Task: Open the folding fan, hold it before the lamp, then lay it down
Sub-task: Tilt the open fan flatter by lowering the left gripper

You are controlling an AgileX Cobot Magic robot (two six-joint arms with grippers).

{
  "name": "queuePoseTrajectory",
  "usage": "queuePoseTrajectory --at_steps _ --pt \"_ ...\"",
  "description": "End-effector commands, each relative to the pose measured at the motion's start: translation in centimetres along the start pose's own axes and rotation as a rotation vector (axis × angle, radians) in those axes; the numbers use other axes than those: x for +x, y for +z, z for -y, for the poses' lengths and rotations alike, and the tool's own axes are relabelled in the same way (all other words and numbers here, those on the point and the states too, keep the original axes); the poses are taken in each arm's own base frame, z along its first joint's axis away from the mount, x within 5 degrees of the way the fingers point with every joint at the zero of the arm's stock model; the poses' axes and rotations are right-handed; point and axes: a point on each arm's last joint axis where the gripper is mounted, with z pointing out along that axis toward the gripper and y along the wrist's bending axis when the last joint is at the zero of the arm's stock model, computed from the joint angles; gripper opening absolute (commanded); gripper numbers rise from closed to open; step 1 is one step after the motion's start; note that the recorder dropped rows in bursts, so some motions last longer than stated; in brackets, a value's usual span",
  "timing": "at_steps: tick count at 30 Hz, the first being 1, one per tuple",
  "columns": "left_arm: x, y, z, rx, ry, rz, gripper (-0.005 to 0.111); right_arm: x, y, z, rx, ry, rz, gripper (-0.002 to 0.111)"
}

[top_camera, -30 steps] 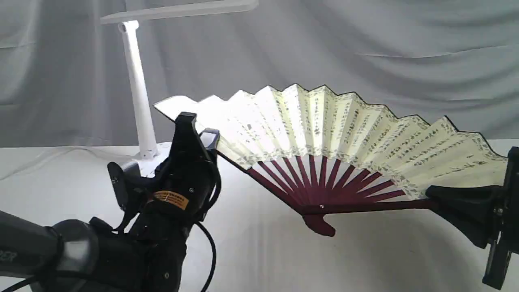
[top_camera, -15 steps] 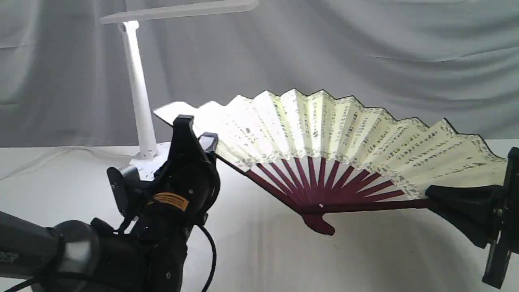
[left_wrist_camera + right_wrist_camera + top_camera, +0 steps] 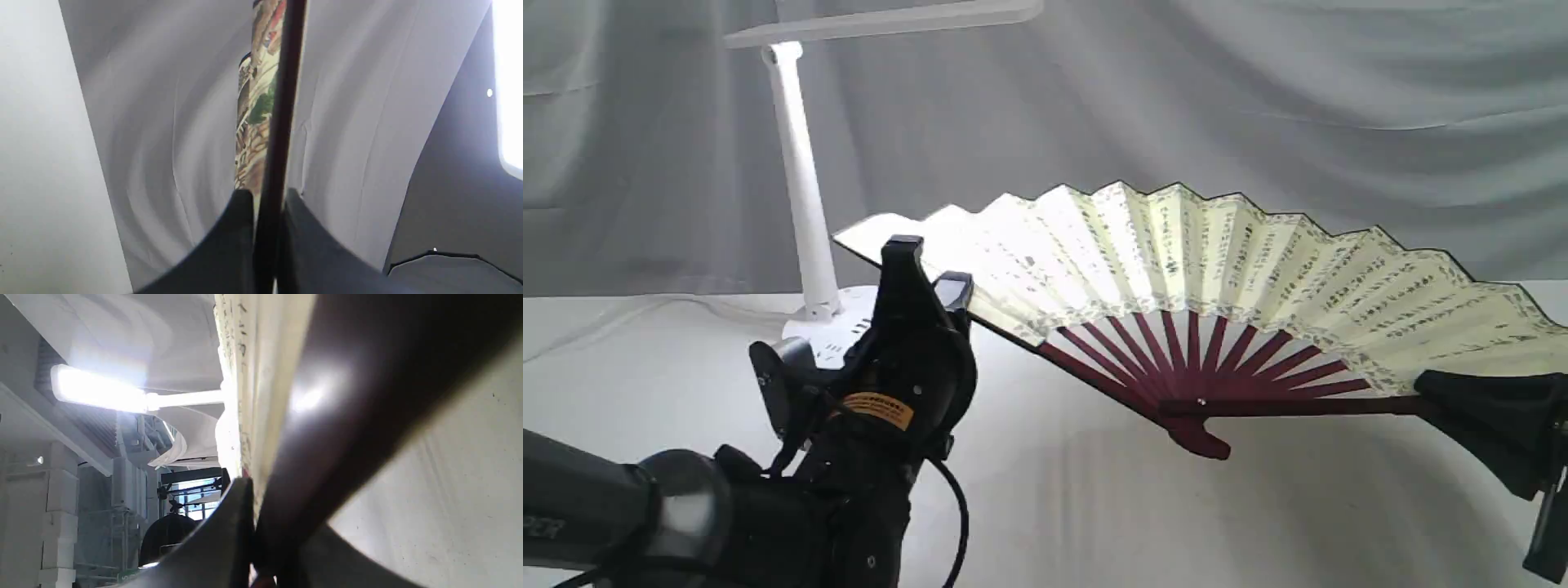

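Clamped on the folding fan (spread wide): left gripper one guard, right gripper the other.

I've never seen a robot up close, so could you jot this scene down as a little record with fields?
Fan: folding fan spread open, script side showing, held up by both ends
Left tool: left tool shut on one end guard
Right tool: right tool shut on the other guard
Lamp: white lamp standing behind the fan's left end
Surface: table, white-covered
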Motion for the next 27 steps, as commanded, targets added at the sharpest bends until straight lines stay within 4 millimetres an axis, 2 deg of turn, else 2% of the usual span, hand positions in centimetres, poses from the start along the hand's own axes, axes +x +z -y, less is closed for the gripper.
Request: queuePoseTrajectory --at_steps 1,13,20,27 --pt "-5.0 0.3 2.3 0.15 -0.207 0.356 0.0 -0.3 -0.7 1.0 0.084 -0.065 0.04 0.0" --pt "-5.5 -0.2 4.1 0.18 -0.261 0.396 0.0 -0.2 -0.8 0.7 0.08 -0.076 0.042 0.0" --pt "-5.4 -0.2 4.6 0.191 -0.241 0.379 0.0 0.1 -1.0 -1.0 0.059 -0.131 0.052 0.0" --pt "-6.3 -0.4 7.0 0.253 -0.25 0.367 0.0 0.8 -1.5 -2.9 0.033 -0.199 0.067 0.0"
